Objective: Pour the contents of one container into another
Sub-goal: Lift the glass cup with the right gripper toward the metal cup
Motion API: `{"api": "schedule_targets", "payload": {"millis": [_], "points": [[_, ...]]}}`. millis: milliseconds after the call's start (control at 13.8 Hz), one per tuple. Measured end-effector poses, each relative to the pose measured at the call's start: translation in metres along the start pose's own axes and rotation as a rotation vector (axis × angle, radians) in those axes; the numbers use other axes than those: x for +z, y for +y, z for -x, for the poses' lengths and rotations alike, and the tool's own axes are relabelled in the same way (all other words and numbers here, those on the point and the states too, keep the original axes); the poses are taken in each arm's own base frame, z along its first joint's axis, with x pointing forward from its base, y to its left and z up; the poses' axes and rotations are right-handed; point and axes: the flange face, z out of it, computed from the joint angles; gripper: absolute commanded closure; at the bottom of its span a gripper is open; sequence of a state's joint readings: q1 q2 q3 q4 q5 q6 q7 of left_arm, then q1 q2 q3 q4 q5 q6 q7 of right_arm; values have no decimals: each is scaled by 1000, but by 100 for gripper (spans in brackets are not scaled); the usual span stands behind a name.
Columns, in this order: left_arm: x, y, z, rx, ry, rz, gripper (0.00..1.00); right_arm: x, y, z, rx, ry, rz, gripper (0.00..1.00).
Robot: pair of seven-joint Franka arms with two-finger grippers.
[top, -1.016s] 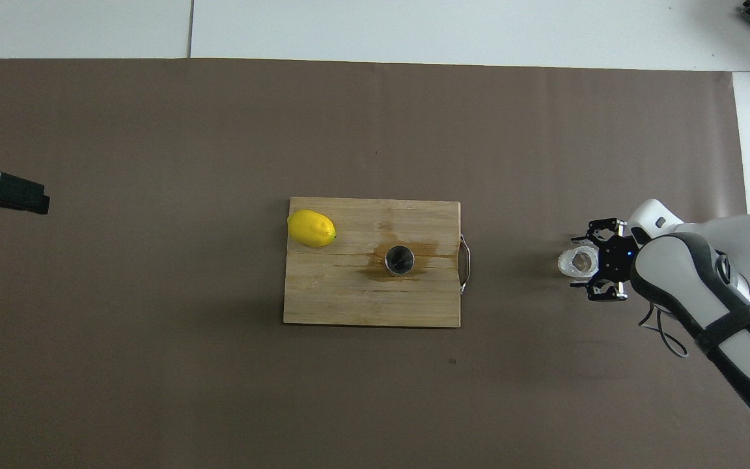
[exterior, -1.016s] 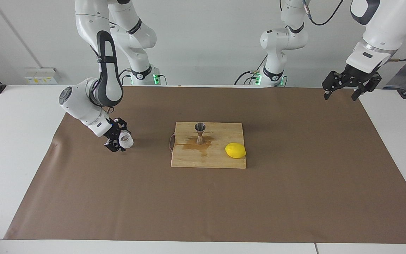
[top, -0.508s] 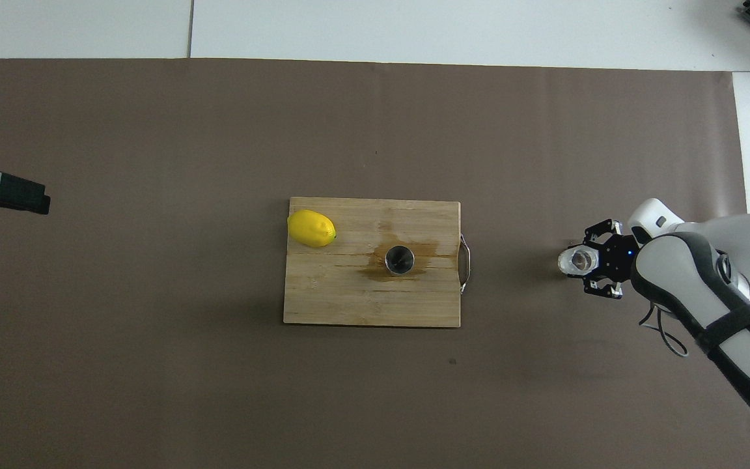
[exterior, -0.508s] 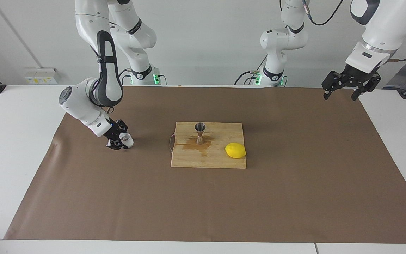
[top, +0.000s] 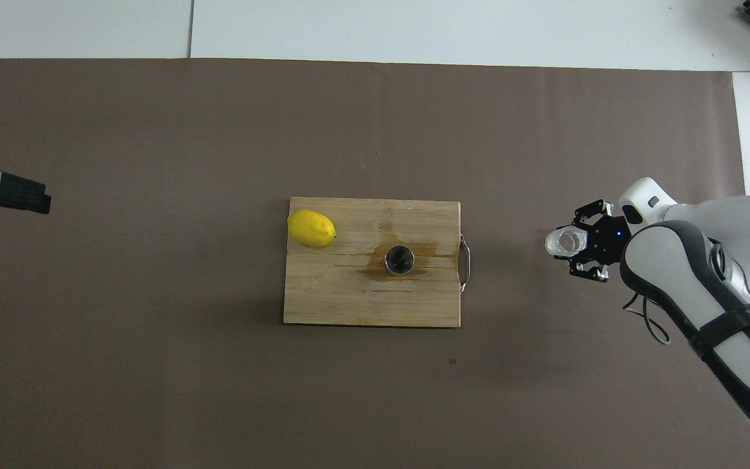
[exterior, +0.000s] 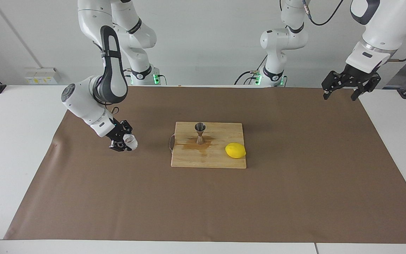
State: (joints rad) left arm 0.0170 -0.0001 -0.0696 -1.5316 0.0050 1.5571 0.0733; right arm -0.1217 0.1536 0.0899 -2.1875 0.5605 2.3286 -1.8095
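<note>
Brown paper-covered table (exterior: 294, 197): right gripper (exterior: 124, 142) clamps the textured cup (exterior: 131, 141) beside the cutting board (exterior: 208, 160) (jigger (exterior: 200, 133) standing on it), left gripper (exterior: 344, 84) waits spread wide toward its own end.

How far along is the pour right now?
Done: the right end effector has shut on the textured cup, over the brown paper toward the right arm's end. In hand: carrying it. Left: bringing it over the jigger, upright on the stained cutting board, and tipping. The left end effector waits open.
</note>
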Motion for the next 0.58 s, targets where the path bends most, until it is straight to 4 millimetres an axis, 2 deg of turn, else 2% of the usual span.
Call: {"api": "schedule_targets", "payload": {"millis": [218, 581], "points": [[0, 1, 0, -1, 1, 11, 0, -12, 6, -43, 62, 19, 28, 95], [0, 0, 0, -3, 2, 18, 0, -11, 2, -119, 117, -4, 34, 95]]}}
